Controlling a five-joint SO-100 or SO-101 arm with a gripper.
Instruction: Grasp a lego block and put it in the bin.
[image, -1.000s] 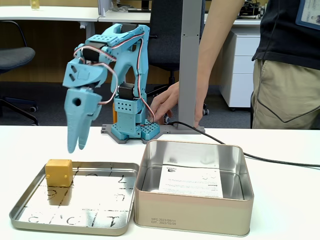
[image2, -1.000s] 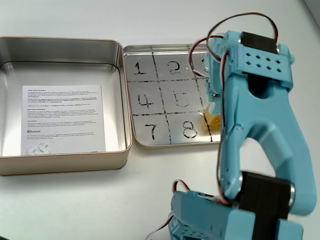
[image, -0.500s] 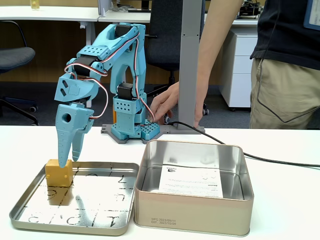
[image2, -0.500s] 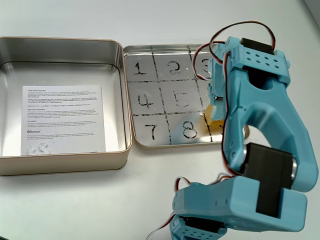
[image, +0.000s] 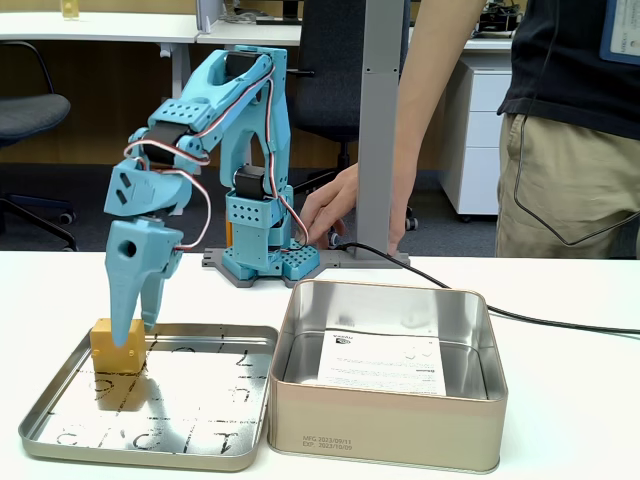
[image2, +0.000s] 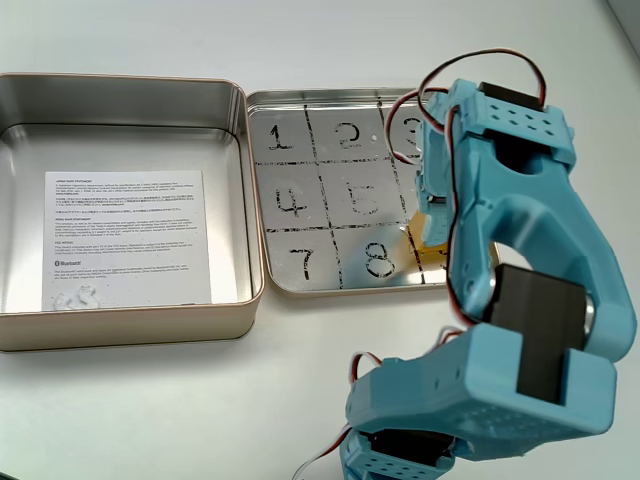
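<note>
Lowered, slightly parted gripper (image: 133, 335) straddles lego block (image: 112, 356) on numbered tray (image2: 330, 200).

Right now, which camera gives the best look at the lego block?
The fixed view from the front: the lego block sits in plain sight on the shallow tray, with the gripper at its top. In the fixed view from above, the arm covers it, leaving a yellow sliver.

Shallow numbered metal tray (image: 200, 425), black cable (image: 560, 322), white table (image: 560, 290), black office chair (image: 25, 115)
</note>
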